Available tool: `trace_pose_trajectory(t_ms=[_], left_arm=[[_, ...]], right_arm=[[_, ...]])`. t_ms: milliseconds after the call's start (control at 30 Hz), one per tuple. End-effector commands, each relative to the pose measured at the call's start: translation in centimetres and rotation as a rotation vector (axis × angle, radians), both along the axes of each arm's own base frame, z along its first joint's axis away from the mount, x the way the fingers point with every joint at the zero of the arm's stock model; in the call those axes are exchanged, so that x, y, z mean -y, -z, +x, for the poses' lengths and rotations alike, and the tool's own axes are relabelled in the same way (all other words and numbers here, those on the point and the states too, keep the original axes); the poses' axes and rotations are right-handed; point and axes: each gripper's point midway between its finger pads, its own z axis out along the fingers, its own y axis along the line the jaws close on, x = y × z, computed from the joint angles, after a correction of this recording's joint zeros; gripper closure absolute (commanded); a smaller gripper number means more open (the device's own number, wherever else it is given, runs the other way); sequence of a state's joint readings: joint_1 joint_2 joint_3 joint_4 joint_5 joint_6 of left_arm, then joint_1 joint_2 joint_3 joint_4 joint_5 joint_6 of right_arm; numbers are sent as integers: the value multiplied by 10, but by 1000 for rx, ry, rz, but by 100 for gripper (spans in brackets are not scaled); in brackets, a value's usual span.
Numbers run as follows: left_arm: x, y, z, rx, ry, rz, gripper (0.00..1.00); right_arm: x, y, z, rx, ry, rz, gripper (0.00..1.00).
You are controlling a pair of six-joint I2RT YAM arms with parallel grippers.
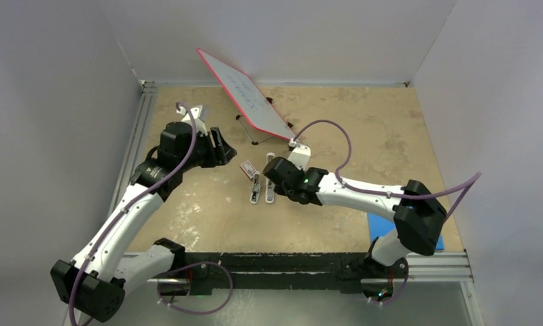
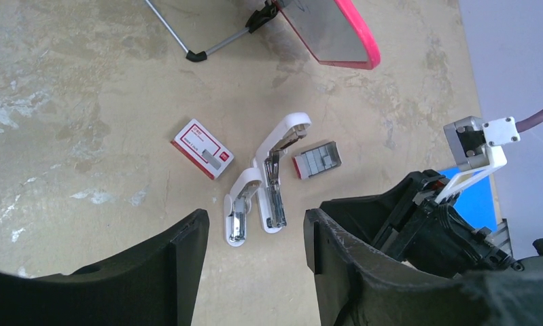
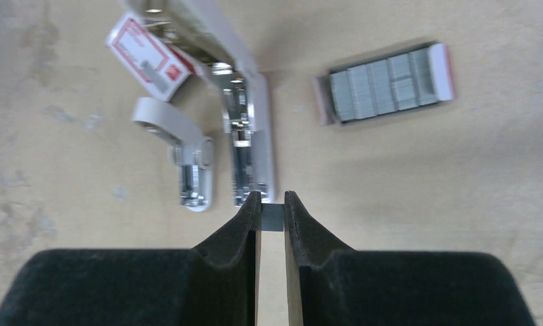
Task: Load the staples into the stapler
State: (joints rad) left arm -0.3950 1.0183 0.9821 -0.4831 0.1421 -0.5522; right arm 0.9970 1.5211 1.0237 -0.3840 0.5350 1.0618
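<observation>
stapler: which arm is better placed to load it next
Right. The right tool pinches a grey strip in the air, not yet at the open stapler; the left tool hangs open and empty, farther off.

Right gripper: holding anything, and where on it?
Right gripper pinches a small grey strip, likely staples, by its sides, in the air, clear of the stapler.
</observation>
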Motion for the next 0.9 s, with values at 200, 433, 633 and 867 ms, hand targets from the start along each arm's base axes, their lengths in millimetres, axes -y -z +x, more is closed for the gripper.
trace_pose_trajectory(t_ms=[200,433,633,867], left_arm=[[-13,-21,-11,97,-22,1,46],[-19,-20,-13,104,-46,18,46],[-15,-20,-14,103,-27,8,45],[-14,-17,-14,91,-24,13,45]], right_arm=[[-25,-13,24,85,145,17,84],[-38,-2,29,74,108,-3,84],[-45,4,30,68,81,-8,84],[-47,11,28,44,33,-59,84]])
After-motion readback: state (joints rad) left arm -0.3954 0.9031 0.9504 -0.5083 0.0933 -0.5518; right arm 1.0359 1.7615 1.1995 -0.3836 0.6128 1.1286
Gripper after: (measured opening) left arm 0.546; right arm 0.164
